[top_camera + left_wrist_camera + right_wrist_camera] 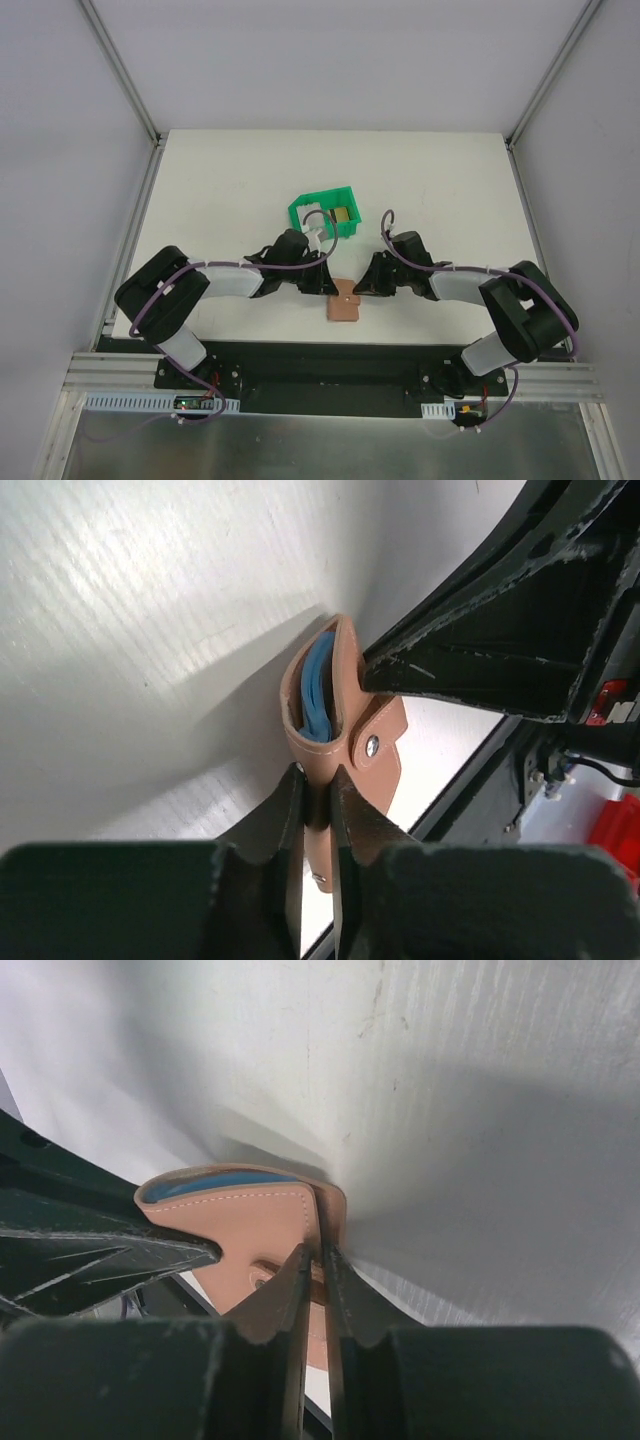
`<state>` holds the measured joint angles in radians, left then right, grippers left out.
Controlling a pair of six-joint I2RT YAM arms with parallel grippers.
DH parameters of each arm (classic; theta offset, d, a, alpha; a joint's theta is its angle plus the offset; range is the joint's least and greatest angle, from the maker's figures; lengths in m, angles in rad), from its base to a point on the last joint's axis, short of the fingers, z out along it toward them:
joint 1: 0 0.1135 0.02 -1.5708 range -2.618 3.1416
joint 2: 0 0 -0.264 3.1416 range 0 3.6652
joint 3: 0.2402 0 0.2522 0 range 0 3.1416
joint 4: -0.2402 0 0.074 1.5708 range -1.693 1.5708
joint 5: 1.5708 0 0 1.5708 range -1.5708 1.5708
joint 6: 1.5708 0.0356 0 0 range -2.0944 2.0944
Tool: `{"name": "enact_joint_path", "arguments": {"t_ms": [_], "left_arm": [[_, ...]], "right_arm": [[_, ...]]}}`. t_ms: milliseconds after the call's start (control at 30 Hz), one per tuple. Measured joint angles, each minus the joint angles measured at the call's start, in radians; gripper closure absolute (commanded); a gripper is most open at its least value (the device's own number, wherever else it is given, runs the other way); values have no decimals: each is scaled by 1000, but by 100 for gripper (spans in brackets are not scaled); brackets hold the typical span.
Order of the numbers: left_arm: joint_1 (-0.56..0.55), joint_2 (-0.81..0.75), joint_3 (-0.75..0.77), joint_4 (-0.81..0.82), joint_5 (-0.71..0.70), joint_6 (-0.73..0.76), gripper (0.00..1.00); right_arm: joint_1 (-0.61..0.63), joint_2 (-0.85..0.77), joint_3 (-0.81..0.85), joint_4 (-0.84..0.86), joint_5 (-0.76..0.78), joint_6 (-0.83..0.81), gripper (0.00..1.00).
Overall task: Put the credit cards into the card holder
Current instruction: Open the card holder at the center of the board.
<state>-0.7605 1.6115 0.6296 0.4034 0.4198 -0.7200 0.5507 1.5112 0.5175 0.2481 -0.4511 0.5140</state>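
Observation:
The tan leather card holder [345,303] lies near the table's front edge between my two grippers. My left gripper [327,284] is shut on one edge of the holder [340,730], below its snap tab. Blue lining [318,690] shows in the slightly spread mouth. My right gripper [364,285] is shut on the opposite edge of the holder [250,1225]. A gold-olive card [341,215] sits in the green bin [300,213]. I cannot make out the white-grey and blue cards. In each wrist view, the other gripper's finger [480,640] [90,1250] touches the holder.
The green plastic bin stands just behind the grippers at the table's middle. The table's dark front rail [330,355] runs just in front of the card holder. Grey walls and metal frame posts [130,80] bound the table on three sides.

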Motion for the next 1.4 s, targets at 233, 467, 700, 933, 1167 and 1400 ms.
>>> {"name": "enact_joint_path", "arguments": {"t_ms": [233,467,700,933,1167,1400], "left_arm": [[-13,-15,90,-156,-12,149,100],[-13,-13,114,-236,36,303,100],[-13,-6,116,-261,81,381,100],[-13,6,126,-267,89,404,100],[-13,11,131,-271,90,416,100],[-13,11,131,-283,52,397,100]], "right_arm": [[13,-43,0,-28,-30,-79,66],[17,-153,6,-96,-40,-210,62],[17,-114,37,-85,-155,-281,61],[22,-31,39,-56,-243,-296,58],[37,41,38,-15,-318,-296,58],[37,77,38,14,-384,-305,69]]}}
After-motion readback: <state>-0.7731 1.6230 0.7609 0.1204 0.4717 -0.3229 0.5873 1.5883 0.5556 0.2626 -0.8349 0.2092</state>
